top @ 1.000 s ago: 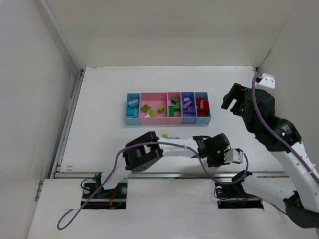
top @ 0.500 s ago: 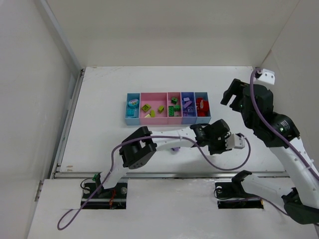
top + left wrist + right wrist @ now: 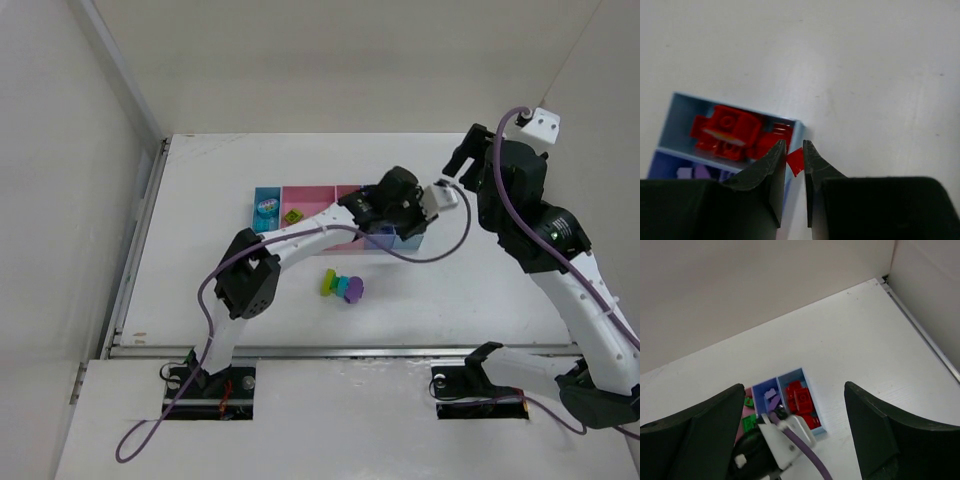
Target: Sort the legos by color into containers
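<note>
The left hand (image 3: 794, 150) is clamped on a small red lego (image 3: 795, 161), a glossy sliver, just over the corner of the end bin (image 3: 671, 117), which holds red bricks (image 3: 729, 129). The left arm is stretched far forward. The right hand (image 3: 462, 165) hangs raised, fingers apart. Four loose legos (image 3: 342, 287) lie on the surface (image 3: 480, 290).

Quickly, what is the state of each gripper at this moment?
Left gripper: closed, holding a small red plastic brick.
Right gripper: open, holding nothing.
</note>
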`<state>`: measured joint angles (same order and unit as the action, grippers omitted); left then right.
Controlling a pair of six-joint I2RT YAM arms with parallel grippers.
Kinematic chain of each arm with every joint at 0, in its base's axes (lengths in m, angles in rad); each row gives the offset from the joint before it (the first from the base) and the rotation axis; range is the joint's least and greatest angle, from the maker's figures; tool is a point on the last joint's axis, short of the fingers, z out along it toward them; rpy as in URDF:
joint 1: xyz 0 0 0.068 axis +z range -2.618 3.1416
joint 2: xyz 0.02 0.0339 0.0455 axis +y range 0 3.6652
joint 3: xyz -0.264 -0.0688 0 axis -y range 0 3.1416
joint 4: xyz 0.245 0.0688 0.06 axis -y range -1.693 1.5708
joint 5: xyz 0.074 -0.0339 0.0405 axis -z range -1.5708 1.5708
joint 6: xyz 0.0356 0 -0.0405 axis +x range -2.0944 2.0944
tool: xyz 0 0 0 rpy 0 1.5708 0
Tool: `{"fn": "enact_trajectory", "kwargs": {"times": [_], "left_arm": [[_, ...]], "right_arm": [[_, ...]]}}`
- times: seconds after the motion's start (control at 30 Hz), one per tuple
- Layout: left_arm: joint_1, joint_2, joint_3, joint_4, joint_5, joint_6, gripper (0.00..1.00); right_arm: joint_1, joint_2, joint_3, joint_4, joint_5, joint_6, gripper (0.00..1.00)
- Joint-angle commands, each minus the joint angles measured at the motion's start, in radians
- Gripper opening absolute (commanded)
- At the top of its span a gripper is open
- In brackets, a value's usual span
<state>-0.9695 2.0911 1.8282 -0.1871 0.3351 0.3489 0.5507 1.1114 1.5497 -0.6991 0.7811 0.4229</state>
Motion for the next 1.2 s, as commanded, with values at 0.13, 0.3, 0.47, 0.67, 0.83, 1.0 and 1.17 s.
{"fn": "enact_trajectory", "kwargs": {"times": [0.13, 0.3, 0.47, 0.67, 0.83, 1.0, 1.17], "left_arm": [[0.11, 0.046, 0.12, 0.126, -0.007, -0.016, 0.0], [0.153, 0.109, 0.134, 0.181, -0.007, -0.007, 0.0], [0.173, 0.15, 0.125, 0.258, -0.021, -0.019, 0.0], [0.183, 0.178, 0.125, 0.324, -0.05, -0.039, 0.0], [0.192, 0.187, 0.103, 0.333, -0.07, -0.039, 0.0], [0.201, 0.196, 0.092, 0.36, -0.07, -0.039, 0.09], [0.201, 0.205, 0.092, 0.38, -0.056, -0.039, 0.31]], "right_arm": [[-0.005, 0.005, 0.01, 0.142, 0.076, -0.015, 0.86], [-0.005, 0.039, 0.001, 0.154, 0.076, -0.015, 0.86], [-0.005, 0.071, 0.001, 0.154, 0.076, -0.015, 0.86], [-0.005, 0.082, 0.001, 0.164, 0.067, -0.015, 0.86], [-0.005, 0.082, 0.001, 0.164, 0.067, -0.015, 0.86], [-0.005, 0.082, -0.008, 0.154, 0.067, -0.015, 0.86], [-0.005, 0.082, -0.008, 0.154, 0.058, -0.015, 0.86]]}}
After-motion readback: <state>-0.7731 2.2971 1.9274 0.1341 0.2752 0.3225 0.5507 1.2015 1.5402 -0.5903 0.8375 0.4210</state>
